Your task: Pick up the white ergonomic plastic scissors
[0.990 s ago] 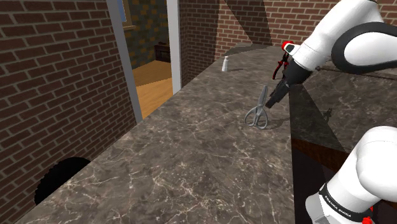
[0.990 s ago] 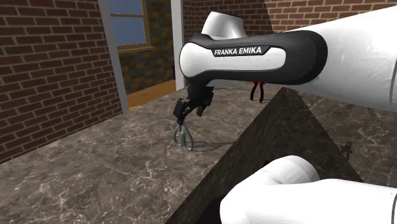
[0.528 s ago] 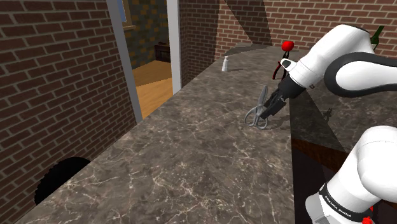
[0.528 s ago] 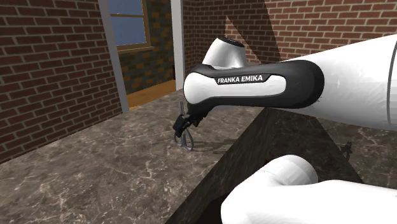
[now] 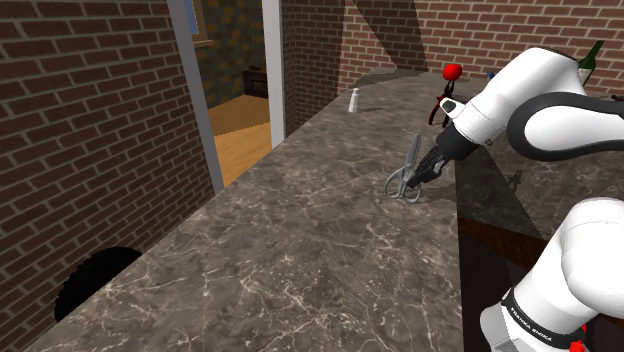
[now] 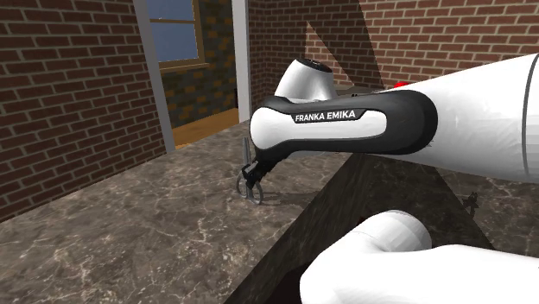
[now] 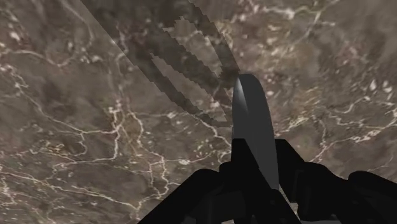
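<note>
The scissors point(image 5: 405, 178) look grey and stand upright on the dark marble counter point(image 5: 300, 250), blades pointing up. My black gripper point(image 5: 424, 174) is down at them, near where handles and blades meet. From the second exterior view, the gripper point(image 6: 253, 175) sits right over the scissors point(image 6: 250, 188), whose loops rest on the stone. In the wrist view, a grey piece of the scissors point(image 7: 252, 127) rises from between my fingers, which are shut close on it.
A small white shaker point(image 5: 354, 99) stands far back on the counter. A red-topped object point(image 5: 451, 72) and a green bottle point(image 5: 592, 52) are behind the arm. A raised dark block point(image 5: 495, 190) borders the scissors at the right. An open doorway point(image 5: 235, 100) lies left.
The arm lowered from above the scissors down onto them, and the gripper now sits at counter height on them. The scissors have stayed where they were.
</note>
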Controlling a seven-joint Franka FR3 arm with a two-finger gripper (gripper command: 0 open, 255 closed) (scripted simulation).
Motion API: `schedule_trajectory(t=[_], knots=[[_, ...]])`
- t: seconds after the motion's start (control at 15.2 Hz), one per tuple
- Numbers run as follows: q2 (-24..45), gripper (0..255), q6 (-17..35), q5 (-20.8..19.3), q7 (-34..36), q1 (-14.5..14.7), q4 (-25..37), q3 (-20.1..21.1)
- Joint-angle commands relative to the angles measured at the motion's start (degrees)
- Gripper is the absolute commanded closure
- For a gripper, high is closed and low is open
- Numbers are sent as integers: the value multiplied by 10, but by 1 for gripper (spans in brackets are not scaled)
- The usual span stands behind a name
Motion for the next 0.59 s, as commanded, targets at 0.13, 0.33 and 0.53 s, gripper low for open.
schedule_trajectory(t=[0.13, 0.33, 0.53], knots=[[0, 255, 0, 0, 0, 0, 0, 0], [2, 255, -6, 0, 2, 1, 8, 1], [-2, 255, -31, 0, 6, 1, 29, 4]])
